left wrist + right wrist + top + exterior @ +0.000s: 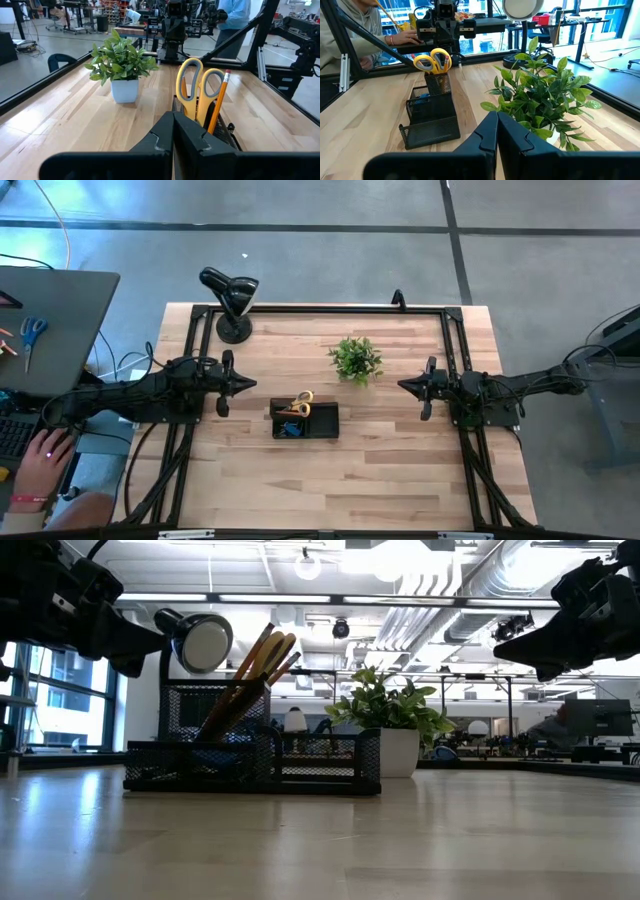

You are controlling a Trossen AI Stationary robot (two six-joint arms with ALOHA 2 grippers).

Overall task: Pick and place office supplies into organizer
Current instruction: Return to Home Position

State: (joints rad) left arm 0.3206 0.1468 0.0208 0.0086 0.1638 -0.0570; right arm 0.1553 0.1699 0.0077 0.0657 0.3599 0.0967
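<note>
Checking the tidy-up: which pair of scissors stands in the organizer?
The yellow-handled scissors, handles up in the black organizer; the blue-handled pair lies flat on the separate grey desk.

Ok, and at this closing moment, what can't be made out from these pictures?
1. Binder clips: none discernible. They are too small for the high view, and the mesh of the organizer hides its floor in the low view.
2. Eraser: only a blue patch behind mesh in the right wrist view; shape unclear.
3. Pencils: count unclear. The left wrist view shows two; the scissors could hide others.
4. Organizer's near end: blocked by the left gripper in the left wrist view.
</note>
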